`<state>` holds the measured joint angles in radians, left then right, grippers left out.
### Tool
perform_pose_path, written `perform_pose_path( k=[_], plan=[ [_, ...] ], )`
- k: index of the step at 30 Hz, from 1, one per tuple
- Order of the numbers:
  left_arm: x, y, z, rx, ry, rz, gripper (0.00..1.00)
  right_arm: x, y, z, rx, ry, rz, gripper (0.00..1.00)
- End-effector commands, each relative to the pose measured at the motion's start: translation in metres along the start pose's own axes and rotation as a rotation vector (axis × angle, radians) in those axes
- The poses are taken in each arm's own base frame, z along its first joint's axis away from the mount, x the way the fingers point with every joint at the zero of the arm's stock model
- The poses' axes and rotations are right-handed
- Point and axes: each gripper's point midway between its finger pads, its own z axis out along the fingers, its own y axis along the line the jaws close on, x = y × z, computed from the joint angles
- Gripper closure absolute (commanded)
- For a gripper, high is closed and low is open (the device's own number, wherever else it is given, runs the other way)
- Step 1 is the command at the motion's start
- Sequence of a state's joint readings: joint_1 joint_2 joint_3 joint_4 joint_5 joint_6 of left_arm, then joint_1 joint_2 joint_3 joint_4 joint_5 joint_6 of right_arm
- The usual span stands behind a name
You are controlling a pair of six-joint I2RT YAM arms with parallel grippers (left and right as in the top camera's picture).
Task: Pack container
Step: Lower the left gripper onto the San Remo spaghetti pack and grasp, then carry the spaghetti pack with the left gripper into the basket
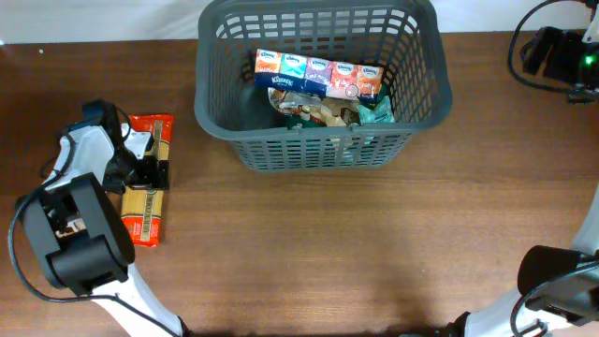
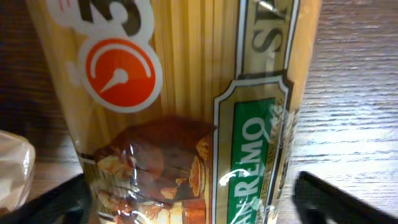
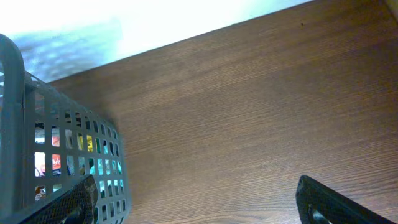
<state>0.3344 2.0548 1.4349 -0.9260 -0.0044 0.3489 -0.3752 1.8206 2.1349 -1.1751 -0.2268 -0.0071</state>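
The dark grey slotted basket [image 1: 323,140] stands at the back middle of the table. It holds a row of Kleenex tissue packs [image 1: 318,75] and several snack packets [image 1: 328,112]. A long spaghetti packet [image 1: 148,201], red at its ends, lies flat on the table at the far left. My left gripper [image 1: 150,170] is low over its middle. In the left wrist view the packet [image 2: 186,93] fills the frame and the open fingers [image 2: 193,202] straddle it, with a small gap on the right. My right gripper [image 3: 196,202] is open and empty, just right of the basket wall [image 3: 68,149].
The right arm [image 1: 560,54] hangs at the back right corner, near the table's far edge. A pale translucent thing [image 2: 13,171] lies left of the spaghetti packet. Brown wood table [image 1: 374,253] spreads in front of the basket.
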Motion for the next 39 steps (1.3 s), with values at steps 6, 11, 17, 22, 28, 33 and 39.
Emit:
perform_pose_path(
  k=[6, 11, 17, 22, 28, 33, 39],
  plan=[
    [0.001, -0.021, 0.019, 0.042, 0.048, 0.021, 0.88, 0.001, 0.001, 0.002, -0.006, 0.006, 0.001, 0.01],
    [-0.005, -0.036, 0.008, 0.046, 0.063, 0.065, 0.98, 0.001, 0.001, 0.002, -0.006, 0.006, 0.001, 0.01],
    [-0.048, -0.034, -0.073, 0.020, -0.025, 0.088, 0.98, 0.001, 0.001, 0.002, -0.006, 0.006, 0.001, 0.01],
    [-0.088, -0.022, -0.194, -0.055, -0.256, 0.089, 0.99, 0.001, 0.001, 0.002, -0.006, 0.006, 0.001, 0.01],
    [-0.108, -0.041, -0.336, -0.160, -0.641, 0.180, 0.98, 0.001, 0.001, 0.002, -0.006, 0.006, 0.001, 0.01],
    [-0.105, -0.111, -0.424, -0.279, -0.914, 0.561, 0.98, 0.001, 0.001, 0.002, -0.006, 0.006, 0.001, 0.01],
    [-0.086, -0.241, -0.445, -0.329, -1.040, 1.188, 0.99, 0.001, 0.001, 0.002, -0.006, 0.006, 0.001, 0.01]
  ],
)
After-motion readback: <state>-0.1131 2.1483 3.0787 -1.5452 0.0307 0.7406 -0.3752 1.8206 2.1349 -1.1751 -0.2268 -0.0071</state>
